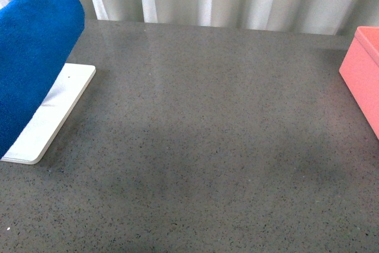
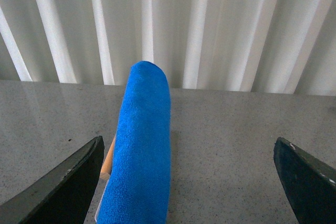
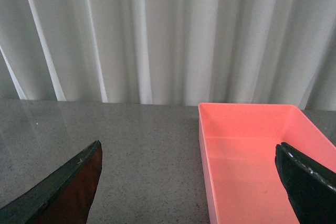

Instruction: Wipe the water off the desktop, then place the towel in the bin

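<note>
we judge nothing done yet. towel (image 1: 35, 45) hangs over white tray (image 1: 56, 114), left side of worktop (image 1: 207, 146). bin (image 1: 364, 75) far right. left claw (image 2: 188, 141), right claw (image 3: 188, 144) spread wide, hold nothing. grab, wipe, drop all to come.

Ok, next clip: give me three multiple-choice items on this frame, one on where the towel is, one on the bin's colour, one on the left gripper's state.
1. In the front view, the towel is: A) far left, above the white tray; B) flat in the middle; C) far right.
2. The bin is: A) white; B) salmon-pink; C) blue.
3. The left gripper is: A) shut on the towel; B) open, holding nothing; C) shut, empty.
Answers: 1 A, it overlaps the tray at the left edge. 2 B, pink walls show at right. 3 B, its fingers stand wide apart, clear of the towel.
</note>
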Robot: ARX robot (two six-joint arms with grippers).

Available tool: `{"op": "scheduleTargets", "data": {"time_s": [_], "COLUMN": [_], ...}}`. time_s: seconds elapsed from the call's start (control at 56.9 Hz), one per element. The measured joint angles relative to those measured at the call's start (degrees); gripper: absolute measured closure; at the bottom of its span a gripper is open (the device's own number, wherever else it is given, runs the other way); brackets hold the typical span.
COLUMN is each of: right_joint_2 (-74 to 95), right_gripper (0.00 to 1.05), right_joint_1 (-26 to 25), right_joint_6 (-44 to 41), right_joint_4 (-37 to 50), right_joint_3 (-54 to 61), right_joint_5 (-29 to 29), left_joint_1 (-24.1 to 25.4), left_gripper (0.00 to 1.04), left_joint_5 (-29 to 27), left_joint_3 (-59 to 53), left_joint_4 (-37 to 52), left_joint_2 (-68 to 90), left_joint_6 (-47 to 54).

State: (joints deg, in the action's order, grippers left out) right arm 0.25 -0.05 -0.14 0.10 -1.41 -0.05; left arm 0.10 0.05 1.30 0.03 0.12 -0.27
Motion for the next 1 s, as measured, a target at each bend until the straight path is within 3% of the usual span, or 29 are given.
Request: {"op": "scheduleTargets", "data": {"time_s": [0.774,0.862,0.915,1.003], "right_joint_2": [0.0,0.02,-0.02,-0.02], "right_gripper": [0.07,0.07,0.07,0.07], "right_joint_1": [0.0,0.0,0.0,0.0], "right_joint_6": [0.0,0.0,0.0,0.0], "right_joint_4": [0.0,0.0,0.0,0.0], "right_joint_3": [0.0,0.02,0.0,0.02], "right_joint_5": [0.0,0.0,0.04,-0.04], "left_joint_1": [-0.11,-6.64,-10.08,-12.37], "left_gripper": [0.07,0.07,0.07,0.07], "left_joint_5": [-0.39,-16.98,-23.91,-26.05], "left_joint_3": [0.04,5.73,8.33,11.17], "left_joint_4": [-0.13,-13.57,-15.63,-11.06], "left_joint_2": [0.13,9.62,16.81,25.83], "left_joint_6": [-0.02,-7.48,-10.6,-12.81]}}
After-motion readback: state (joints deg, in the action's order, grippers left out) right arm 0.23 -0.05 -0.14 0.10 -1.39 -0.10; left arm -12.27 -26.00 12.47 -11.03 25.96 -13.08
